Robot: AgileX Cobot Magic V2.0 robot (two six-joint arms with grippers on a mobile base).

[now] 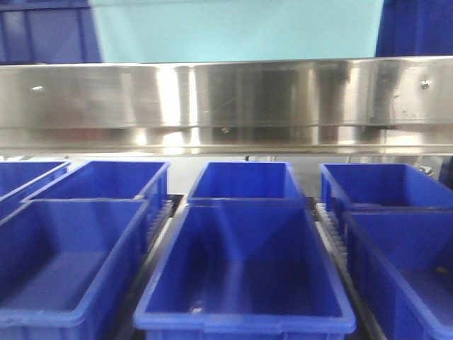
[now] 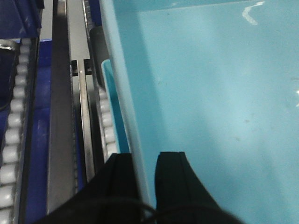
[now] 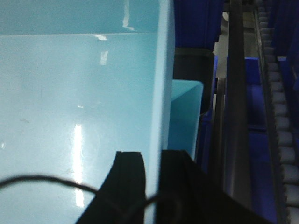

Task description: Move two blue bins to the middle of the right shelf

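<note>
Above the steel rail [image 1: 226, 99], left hand [image 2: 145, 158] and right hand [image 3: 146, 156] pinch pale bin [image 1: 233, 28] walls.

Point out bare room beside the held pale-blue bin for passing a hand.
Free: bare white roller track left of the pale sky-blue rectangular plastic bin; matching roller track right of it. Crowded: dark royal-blue plastic bins under the shiny stainless-steel rail, nearly rim to rim, slim gaps only.

On my right wrist feed, the right gripper [image 3: 152, 161] sets its black fingers [image 3: 128, 179] astride the pale blue bin [image 3: 70, 93], one inside its right wall and one outside, pinching the rim. Just beyond that wall I see a second pale blue rim [image 3: 184, 112], dark blue bins [image 3: 196, 23], and a roller track [image 3: 280, 116] at the far right.
</note>
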